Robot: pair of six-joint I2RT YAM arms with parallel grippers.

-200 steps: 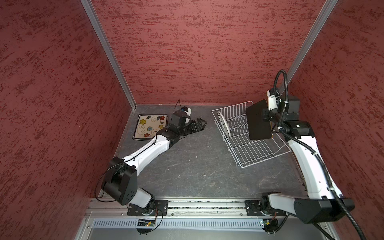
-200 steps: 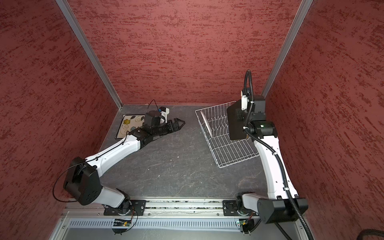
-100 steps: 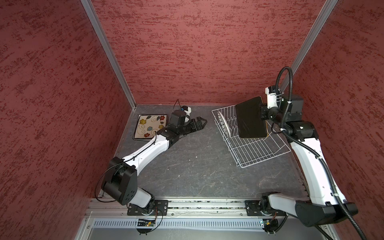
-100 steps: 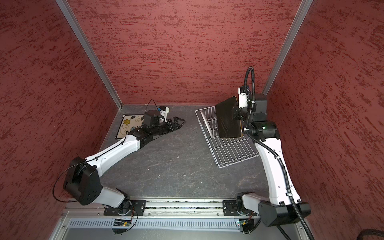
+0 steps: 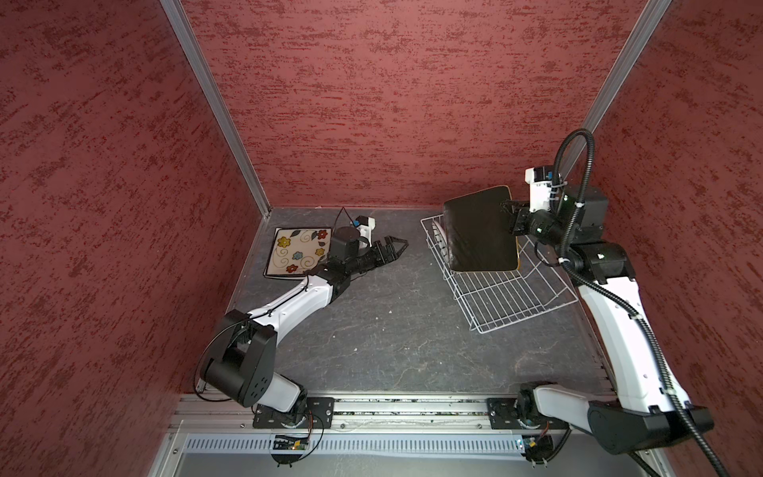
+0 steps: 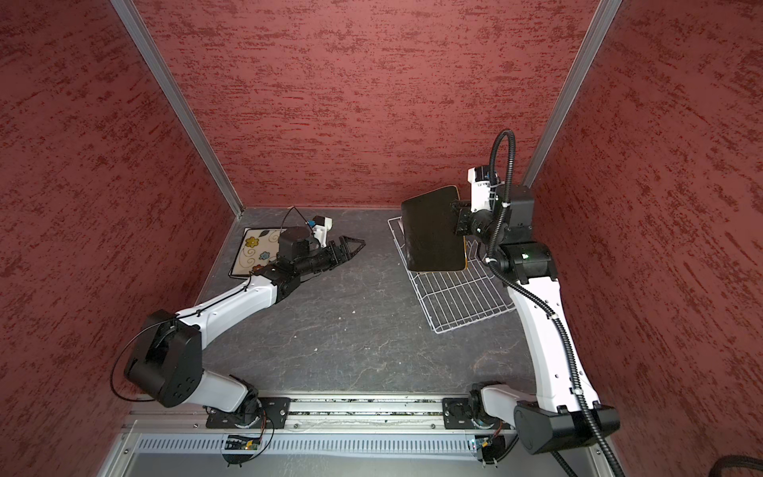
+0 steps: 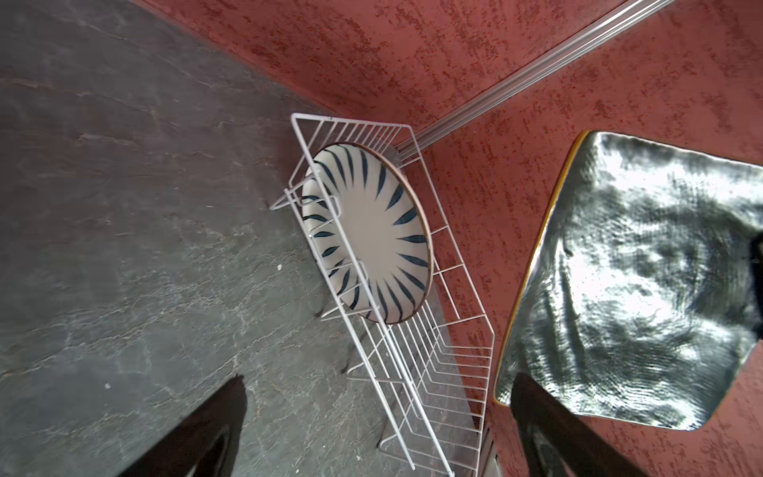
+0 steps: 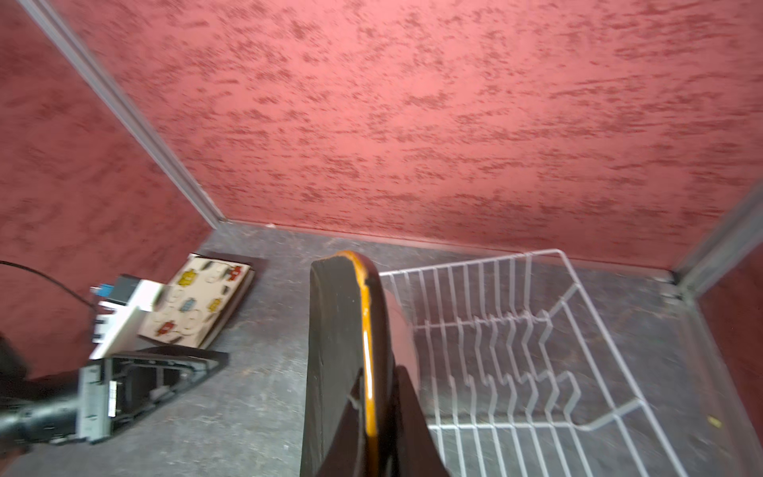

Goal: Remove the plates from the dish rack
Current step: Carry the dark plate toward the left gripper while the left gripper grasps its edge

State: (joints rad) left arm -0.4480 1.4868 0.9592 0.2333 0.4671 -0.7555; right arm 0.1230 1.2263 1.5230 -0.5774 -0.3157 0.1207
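Left wrist view gives the only clear look at the round striped plate (image 7: 371,239): it stands on edge between the wires at one end of the dish rack (image 7: 433,363). In both top views the black plate (image 5: 481,231) covers most of it, leaving only a pale sliver past that plate's left edge.

The black plate hangs in the air above the rack's far end, clear of the wires. The right gripper (image 5: 510,217) is clamped on its right edge. From above, its face looks dull and dark; the left wrist view shows a glossy, rippled face with a yellow rim.

The right wrist view is blurred. It shows the plate edge-on, its orange rim running between the fingers (image 8: 417,433), with the lower part cut off by the frame.

The left gripper (image 5: 394,245) hangs low over the table (image 5: 392,338) with its jaws wide apart and nothing between them. The floral plate (image 5: 295,250) lies flat near the back left corner, partly hidden by the left arm.

Since a second ago the black plate has shifted leftward over the rack and turned, so more of its face shows. The left arm has shifted slightly; the floral plate and rack have not moved.
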